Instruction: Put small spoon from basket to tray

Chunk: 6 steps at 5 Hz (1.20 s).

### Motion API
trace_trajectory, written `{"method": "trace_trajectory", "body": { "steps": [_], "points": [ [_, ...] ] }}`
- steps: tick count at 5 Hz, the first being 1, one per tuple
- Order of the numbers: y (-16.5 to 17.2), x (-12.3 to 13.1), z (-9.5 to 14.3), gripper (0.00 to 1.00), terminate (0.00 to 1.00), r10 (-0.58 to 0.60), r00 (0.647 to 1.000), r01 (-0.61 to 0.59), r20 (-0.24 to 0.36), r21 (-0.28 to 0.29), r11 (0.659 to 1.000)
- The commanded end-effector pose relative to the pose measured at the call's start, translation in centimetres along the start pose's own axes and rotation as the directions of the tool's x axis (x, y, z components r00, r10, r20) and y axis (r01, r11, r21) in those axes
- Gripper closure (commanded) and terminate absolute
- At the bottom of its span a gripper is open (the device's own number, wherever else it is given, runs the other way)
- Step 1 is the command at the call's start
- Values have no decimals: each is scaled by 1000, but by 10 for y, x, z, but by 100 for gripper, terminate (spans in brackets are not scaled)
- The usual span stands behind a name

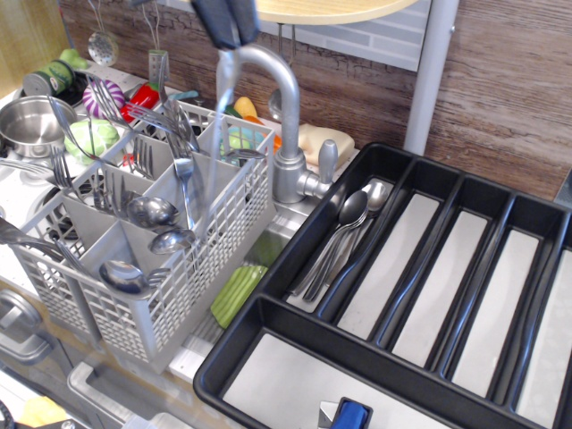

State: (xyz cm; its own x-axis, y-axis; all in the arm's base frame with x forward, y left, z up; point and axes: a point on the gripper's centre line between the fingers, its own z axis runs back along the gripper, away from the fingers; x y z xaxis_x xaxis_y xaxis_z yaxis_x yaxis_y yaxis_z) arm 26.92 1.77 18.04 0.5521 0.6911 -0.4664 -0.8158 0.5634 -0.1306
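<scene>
Tool [227,25] clamped on the small spoon [221,125], which hangs blurred above the basket [192,255]; carry it level across to the tray [295,335], clearing the faucet [273,89] before lowering.

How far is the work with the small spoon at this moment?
Done: the small spoon is lifted out of the basket. In hand: the claw holds it by its upper end, hanging above the basket beside the faucet. Left: carry it right and lay it in the tray, where spoons already lie.
</scene>
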Motion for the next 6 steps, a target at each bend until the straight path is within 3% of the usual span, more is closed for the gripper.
{"method": "trace_trajectory", "body": {
  "steps": [1,2,4,5,6],
  "points": [
    [-24,2,-25,100,0,-85,989,93,117,-67,993],
    [-38,10,-43,100,0,-146,973,163,177,-85,983],
    [-45,38,-82,100,0,-142,974,185,177,-257,948],
    [-46,48,-100,100,0,-123,955,183,268,-211,960],
    [-44,61,-117,100,0,-93,959,153,269,-212,965]
  ]
}}
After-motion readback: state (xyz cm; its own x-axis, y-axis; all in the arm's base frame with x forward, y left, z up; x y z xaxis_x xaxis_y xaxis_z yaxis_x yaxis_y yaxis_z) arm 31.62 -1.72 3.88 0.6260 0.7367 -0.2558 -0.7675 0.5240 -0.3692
